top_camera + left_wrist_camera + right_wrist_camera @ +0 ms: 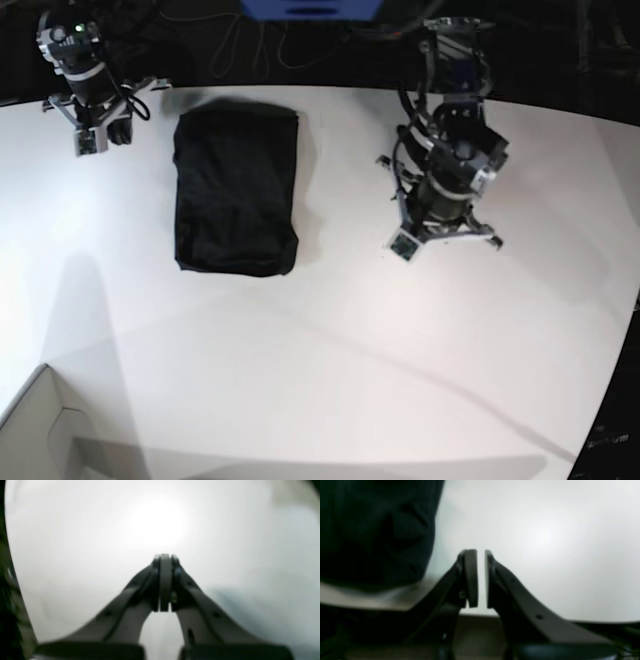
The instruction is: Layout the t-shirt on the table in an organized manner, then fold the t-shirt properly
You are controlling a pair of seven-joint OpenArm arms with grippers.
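Note:
The black t-shirt [237, 190] lies as a neat folded rectangle on the white table [350, 350], back left in the base view. The right wrist view shows the t-shirt [375, 530] as a dark mass at upper left. My right gripper [481, 555] hovers beside it over the table [545, 555], its pads a narrow slit apart with nothing between them. The right arm [85, 100] stands at the table's far left corner, left of the shirt. My left gripper [165, 557] is shut, pads pressed together and empty, above bare table [75, 542]. The left arm [450, 170] stands right of the shirt, apart from it.
The corner of a white box [40, 430] shows at the front left. A blue object [310, 8] and dark cables sit behind the table's far edge. The table's curved edge runs down the left side of the left wrist view and along the bottom of the right wrist view.

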